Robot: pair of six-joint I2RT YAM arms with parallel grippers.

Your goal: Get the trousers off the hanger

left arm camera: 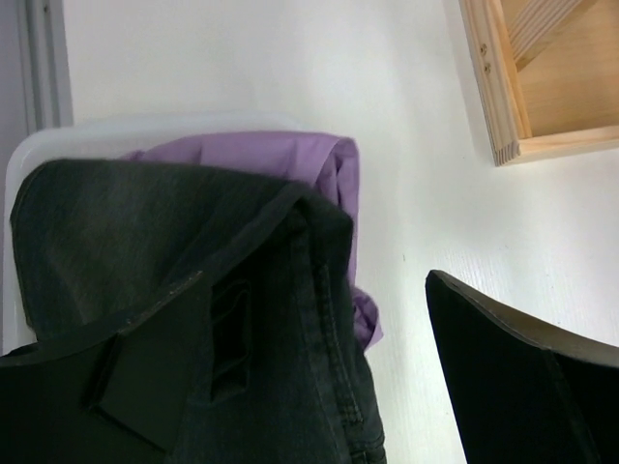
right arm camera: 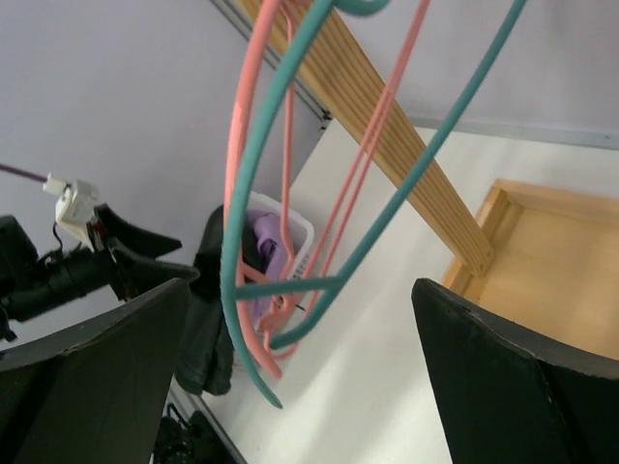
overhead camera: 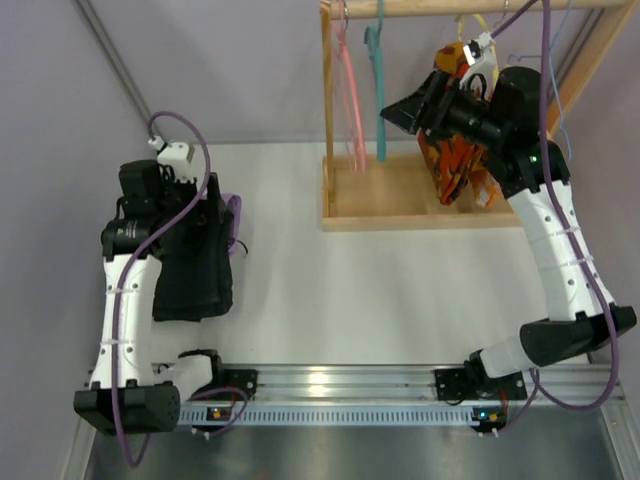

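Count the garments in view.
3: black trousers draped over the left basket, a purple garment beneath them, and an orange garment hanging on the rack behind the right arm. Others may be hidden.

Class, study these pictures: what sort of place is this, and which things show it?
Probably a robotics lab bench set up for laundry handling: white robot arms bolted to an aluminium rail, a wooden clothes rack holding a pink hanger and a teal hanger, and dark grey trousers lying over a white basket.

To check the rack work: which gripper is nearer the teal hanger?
Right. The right gripper sits open beside the teal hanger; the left gripper hovers across the table over dark trousers.
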